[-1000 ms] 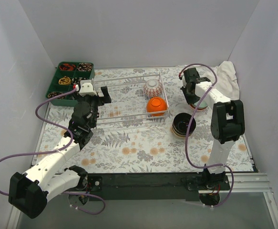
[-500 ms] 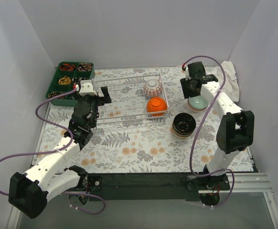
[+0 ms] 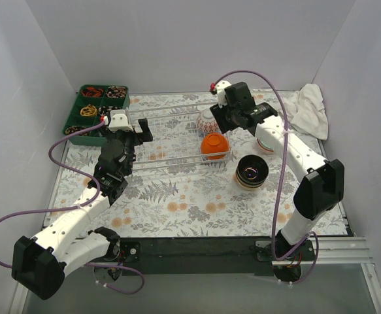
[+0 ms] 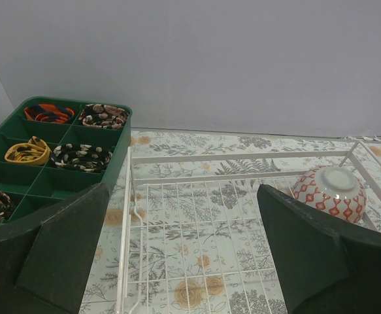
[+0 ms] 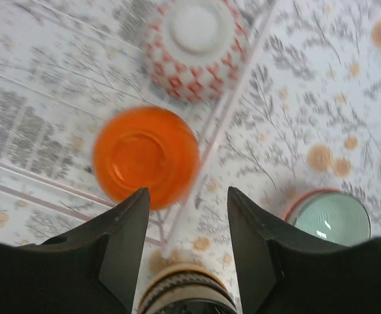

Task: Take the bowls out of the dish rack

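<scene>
The white wire dish rack (image 3: 170,131) lies at the middle back of the table. At its right end sit an orange bowl (image 3: 214,145) and a red-patterned white bowl (image 3: 206,122), both upside down. My right gripper (image 3: 217,122) hovers open and empty over them. In the right wrist view the orange bowl (image 5: 146,157) and patterned bowl (image 5: 193,46) lie ahead of the right gripper (image 5: 187,196). On the table right of the rack stand a dark brown bowl (image 3: 251,171) and a pale green bowl (image 3: 268,141). My left gripper (image 3: 143,131) stays wide open at the rack's left end (image 4: 242,157).
A green compartment tray (image 3: 95,108) of small items stands at the back left, close to the rack's left edge. A white cloth (image 3: 308,108) is bunched at the back right. The pale green bowl (image 5: 331,219) and dark bowl (image 5: 187,291) lie just outside the rack wire.
My right gripper opened, left the pale green bowl on the table, and swung left to above the rack's right end. The left arm has not moved.
</scene>
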